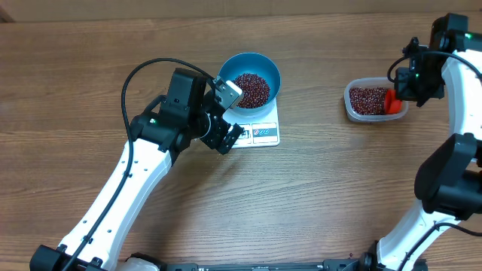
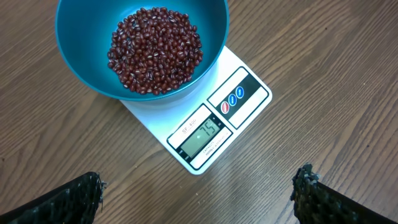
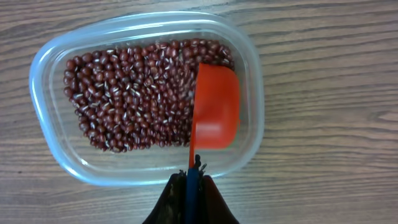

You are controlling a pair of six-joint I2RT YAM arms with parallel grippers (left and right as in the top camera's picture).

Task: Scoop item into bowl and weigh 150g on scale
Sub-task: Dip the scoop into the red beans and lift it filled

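- The wooden desk (image 1: 90, 68) carries everything. Only the overhead view shows both work spots at once, well apart.
- The 2 arms reach in from the near edge: the left arm (image 1: 128, 188) toward the middle, the right arm (image 1: 459, 98) along the far right side.
- The left end effector (image 2: 198, 196) hangs above the desk just beside the scale, its jaws spread wide and holding nothing. Its wrist view shows only the 2 dark fingertips in the bottom corners.
- The scale (image 1: 263, 132) lies flat on the desk, white, with its panel edge toward the left arm.
- The bowl (image 1: 260, 64), bright blue, sits on the scale's far part and overhangs its edges.
- The clear plastic tub (image 3: 50, 81) stands on the desk at the right. From overhead the right arm partly covers it.
- The right end effector (image 3: 193, 180) is clamped narrow on the handle of an orange-red scoop (image 3: 214, 109). The scoop's cup lies inside the tub at its right side.
- The beans (image 2: 155, 50) form a heap in the bottom of the bowl; more fill the left part of the tub.
- The display (image 2: 202, 134) can be read only in the left wrist view, where the digits look like 75.
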